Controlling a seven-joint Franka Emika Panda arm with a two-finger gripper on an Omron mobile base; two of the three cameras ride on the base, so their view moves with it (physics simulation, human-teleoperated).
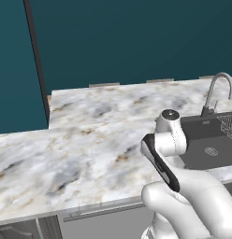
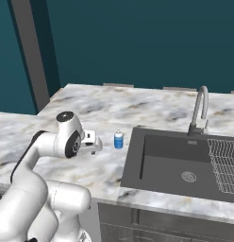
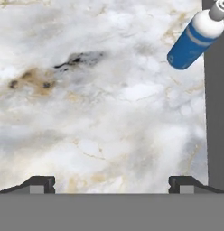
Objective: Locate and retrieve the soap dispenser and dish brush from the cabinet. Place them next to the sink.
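Hand view: soap dispenser (image 3: 195,39) beyond pincer (image 3: 112,184)

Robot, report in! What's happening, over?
Jaws open, empty, above counter. Soap dispenser upright on marble beside sink. Nothing in the way.

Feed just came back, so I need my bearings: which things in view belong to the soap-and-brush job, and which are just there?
Job:
- soap dispenser, upright on the counter beside the sink
- sink, the drop-off spot
- gripper, fingers wide open, holding nothing

Just there:
- faucet
- wire rack in the basin
- marble counter
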